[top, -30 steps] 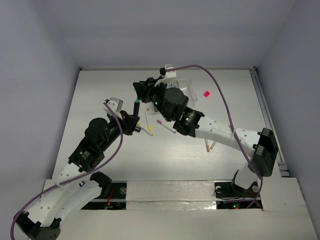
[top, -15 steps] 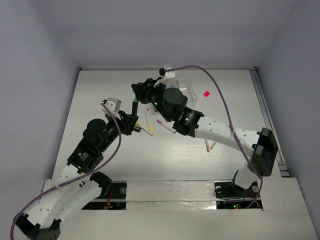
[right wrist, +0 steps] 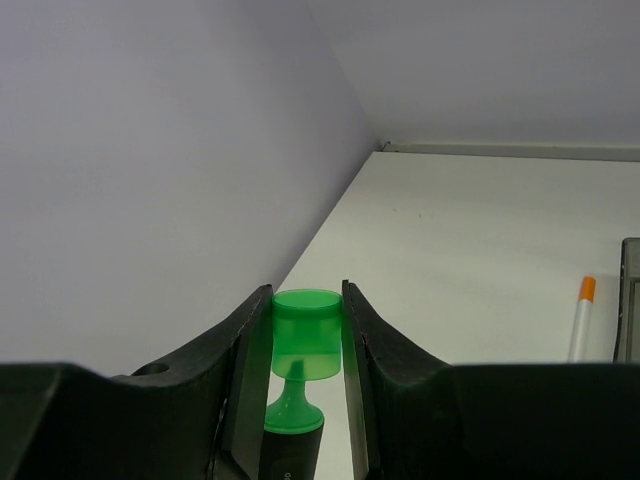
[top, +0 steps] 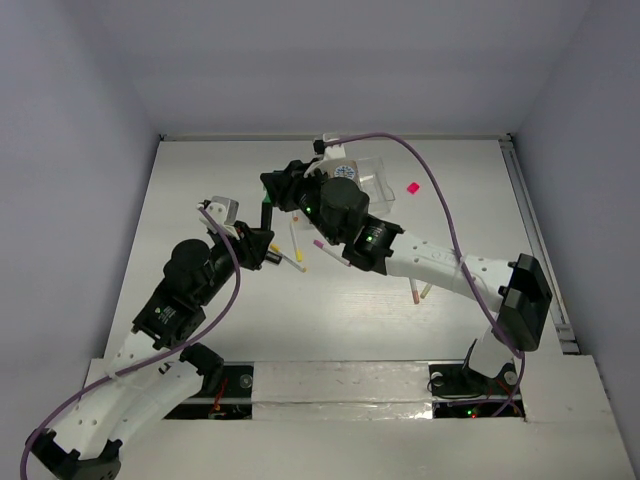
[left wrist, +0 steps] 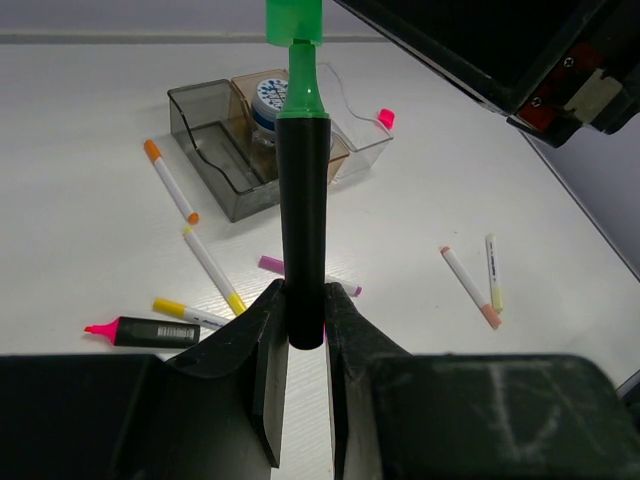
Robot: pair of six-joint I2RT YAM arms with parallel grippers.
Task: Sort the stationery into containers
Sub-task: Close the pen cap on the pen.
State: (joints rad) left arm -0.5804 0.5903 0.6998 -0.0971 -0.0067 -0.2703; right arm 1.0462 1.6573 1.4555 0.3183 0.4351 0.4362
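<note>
A short black marker (left wrist: 303, 200) with a green neck stands upright between my two grippers. My left gripper (left wrist: 305, 320) is shut on its lower end. My right gripper (right wrist: 307, 300) is shut on its green cap (right wrist: 307, 335), which sits over the tip with the green neck showing below it. In the top view the marker (top: 268, 215) spans from the left gripper (top: 262, 248) to the right gripper (top: 272, 190), above the table. The joined bins, grey (left wrist: 215, 150), amber (left wrist: 322, 152) and clear (left wrist: 355, 140), stand behind; a tape roll (left wrist: 272, 95) lies in the amber one.
Loose on the table: an orange-capped pen (left wrist: 170, 180), yellow-capped pens (left wrist: 213, 268), a magenta-capped pen (left wrist: 270, 264), an uncapped black marker with pink tip (left wrist: 145, 332), two pens to the right (left wrist: 470, 285). A pink marker cap lies beside the clear bin (top: 375, 172).
Both grippers, still holding the marker between them, have drifted slightly toward the far left. Nothing on the table has moved.
</note>
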